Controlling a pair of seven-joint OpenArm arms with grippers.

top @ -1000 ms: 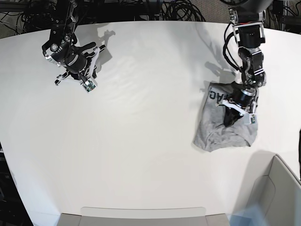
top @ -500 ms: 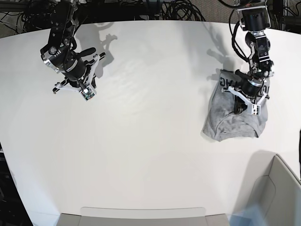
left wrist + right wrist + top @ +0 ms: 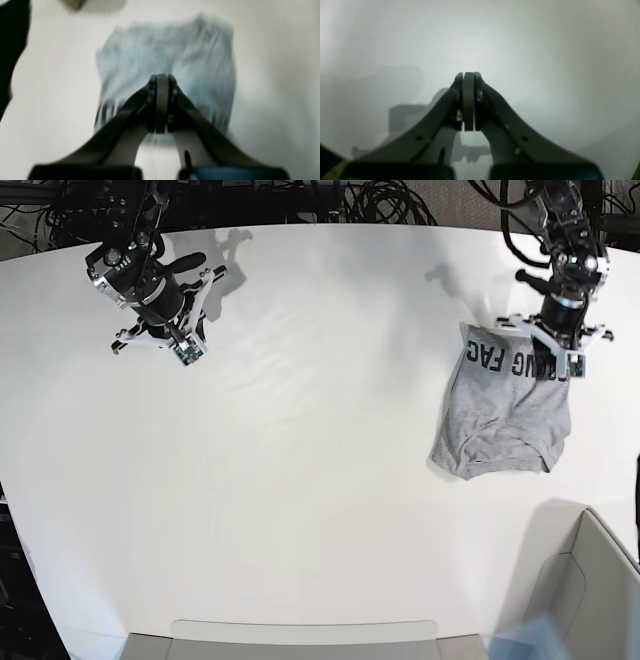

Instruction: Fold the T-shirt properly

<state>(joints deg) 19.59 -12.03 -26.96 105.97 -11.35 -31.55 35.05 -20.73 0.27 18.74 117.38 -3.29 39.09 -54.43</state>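
Observation:
The heather-grey T-shirt [image 3: 500,420] lies folded into a compact bundle on the right side of the white table [image 3: 320,440], black lettering showing along its far edge. My left gripper [image 3: 555,358] hovers over that lettered edge. In the left wrist view its jaws [image 3: 162,77] are pressed together with no cloth between them, and the blurred T-shirt [image 3: 175,55] lies beyond. My right gripper [image 3: 168,340] is far off at the table's back left. It is shut too, with only bare table behind it in the right wrist view [image 3: 468,75].
A grey bin [image 3: 590,580] stands at the front right corner, close to the T-shirt. A grey tray edge [image 3: 300,635] runs along the table's front. Cables hang behind the table's back edge.
The left arm dragged the folded T-shirt to the right, then pulled back from its middle to its far lettered edge. The right arm drifted slightly back and to the left.

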